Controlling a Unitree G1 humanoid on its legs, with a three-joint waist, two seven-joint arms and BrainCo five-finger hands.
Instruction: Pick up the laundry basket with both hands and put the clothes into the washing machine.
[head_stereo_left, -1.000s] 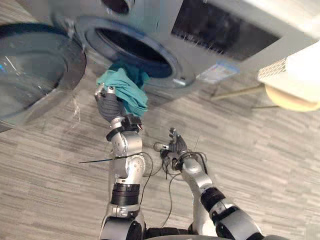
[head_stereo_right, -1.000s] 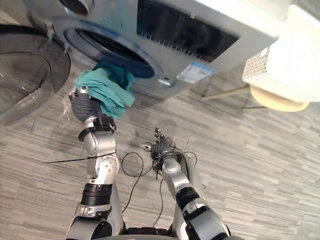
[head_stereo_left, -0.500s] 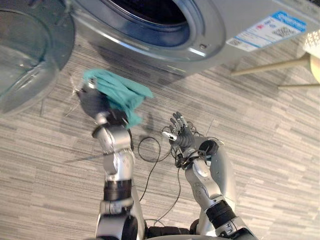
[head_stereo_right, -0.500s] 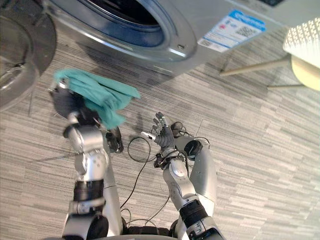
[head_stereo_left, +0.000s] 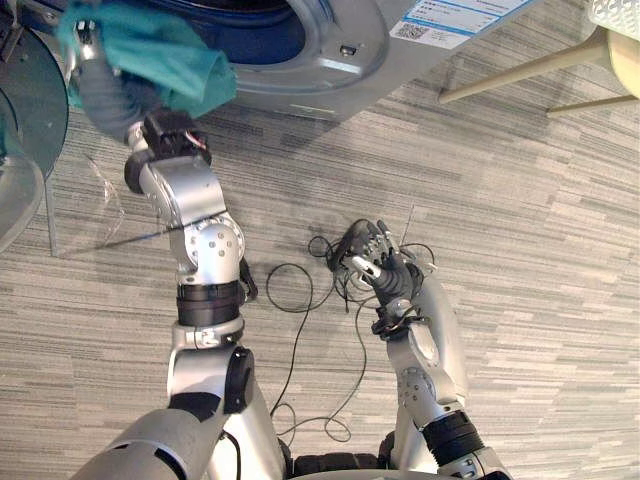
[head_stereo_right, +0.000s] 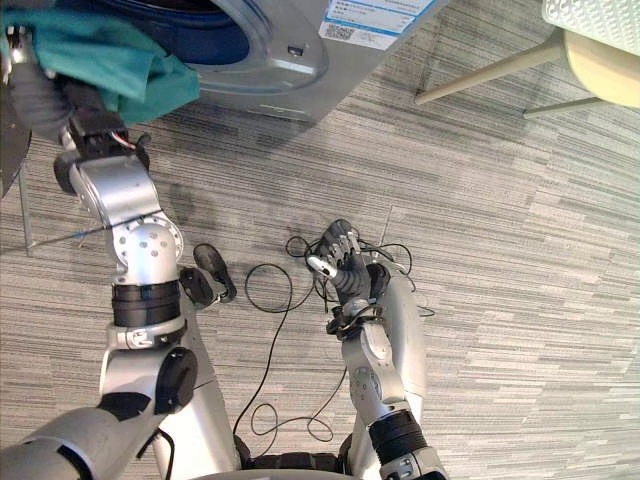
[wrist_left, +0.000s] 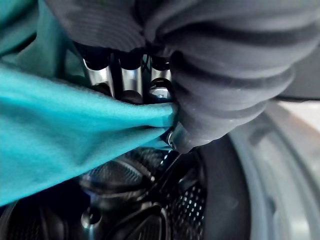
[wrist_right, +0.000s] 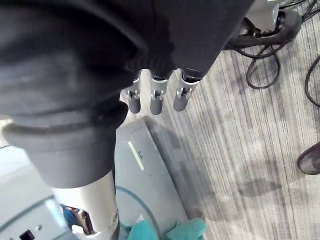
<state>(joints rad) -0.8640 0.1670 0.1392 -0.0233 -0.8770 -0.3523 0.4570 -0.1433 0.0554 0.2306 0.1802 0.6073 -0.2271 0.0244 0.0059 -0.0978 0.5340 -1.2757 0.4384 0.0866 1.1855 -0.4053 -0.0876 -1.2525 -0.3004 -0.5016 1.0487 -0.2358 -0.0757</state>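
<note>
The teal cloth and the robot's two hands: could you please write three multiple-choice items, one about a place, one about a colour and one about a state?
1. Where is the teal cloth?
A. Flat on the floor
B. At the round opening of the washing machine
C. On a stool

2. What colour is the cloth?
A. Teal
B. Red
C. White

3. What is the state of the right hand?
A. Shut on the cloth
B. Shut on a basket handle
C. Open, holding nothing

Key:
1 B: the left wrist view shows the drum just past the cloth.
2 A: it looks teal in both eye views.
3 C: its fingers are straight in the right wrist view, and it is the left hand that grips the cloth.
</note>
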